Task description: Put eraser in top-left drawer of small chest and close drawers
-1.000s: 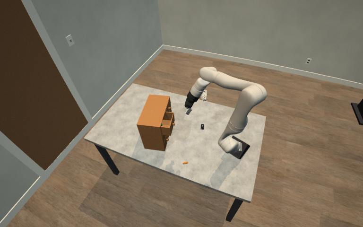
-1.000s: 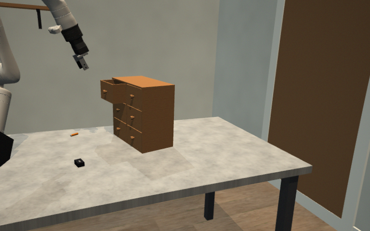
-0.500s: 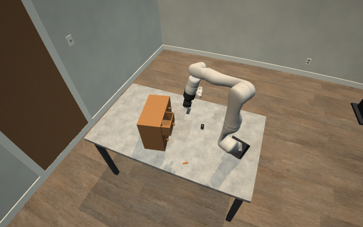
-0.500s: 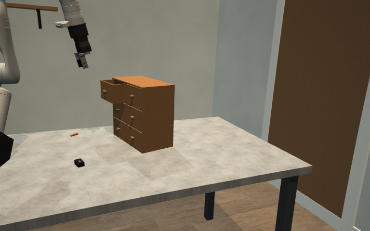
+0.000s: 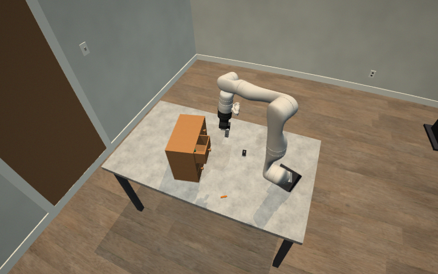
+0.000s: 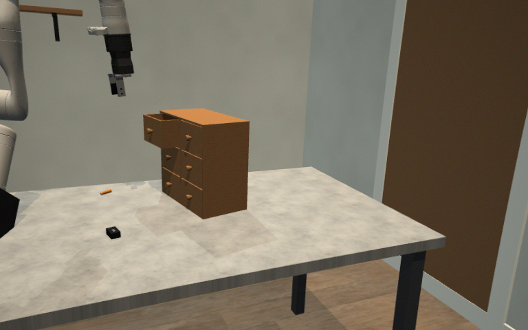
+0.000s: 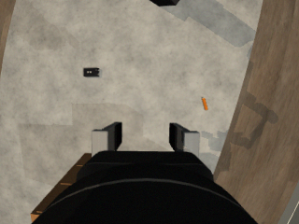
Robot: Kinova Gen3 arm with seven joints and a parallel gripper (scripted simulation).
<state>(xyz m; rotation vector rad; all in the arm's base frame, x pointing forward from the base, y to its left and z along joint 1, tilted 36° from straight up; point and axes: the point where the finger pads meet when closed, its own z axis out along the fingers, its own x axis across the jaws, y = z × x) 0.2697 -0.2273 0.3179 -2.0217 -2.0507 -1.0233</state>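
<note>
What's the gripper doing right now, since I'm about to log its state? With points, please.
Gripper [image 5: 226,133] [image 6: 117,90] [image 7: 145,133]: open, nothing between its fingers, above the table [image 5: 145,138] [image 6: 331,217] [image 7: 140,61].

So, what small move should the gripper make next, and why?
Probably carry the open gripper over the black block, likely the eraser: it lies on the table, off to one side, while the top-left drawer already stands pulled out.

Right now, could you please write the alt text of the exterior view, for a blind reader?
A wooden chest stands on a table with one top-row drawer pulled out. The open gripper hangs above; a small black block and an orange stick lie on the table.
</note>
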